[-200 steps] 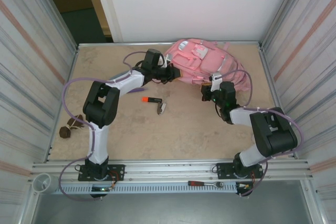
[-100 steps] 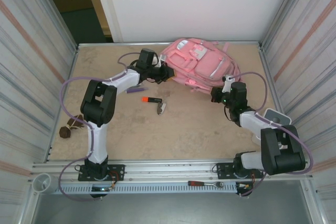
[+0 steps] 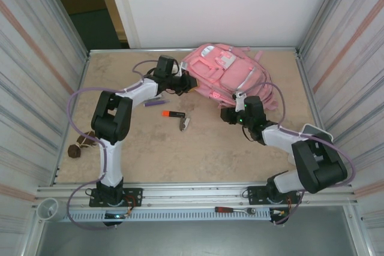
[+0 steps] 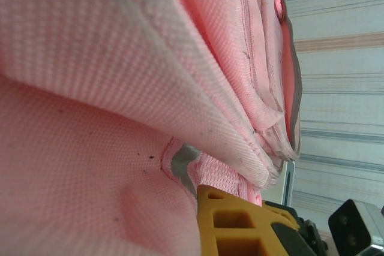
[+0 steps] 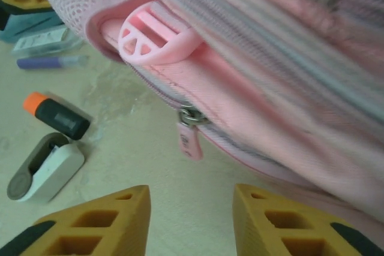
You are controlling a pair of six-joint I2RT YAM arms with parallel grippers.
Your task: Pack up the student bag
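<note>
A pink backpack lies flat at the far middle of a tan table, its front pockets facing up. Two robot arms reach toward it from the near edge.

The left gripper is at the backpack's left edge. Its wrist camera looks straight into pink fabric, with one yellow finger pushed against it. The jaws are pressed together, apparently pinching a fold of the cloth.

The right gripper sits low at the backpack's near edge with its jaws spread and nothing between them. Just beyond its fingertips a small pink zipper pull hangs down from the zip line, below a pink plastic buckle.

Loose items lie on the table between the arms: a black marker with an orange cap, a white correction tape dispenser just beside it, and a purple pen farther off, near the left gripper.

The likely next step is to take the zipper pull. It is small and hangs above the table, so the fingers could close on fabric or on nothing. If the left pinch slips, the backpack may slide with the pull instead of unzipping. A low sweep of the right arm could also knock the marker or the tape dispenser away
</note>
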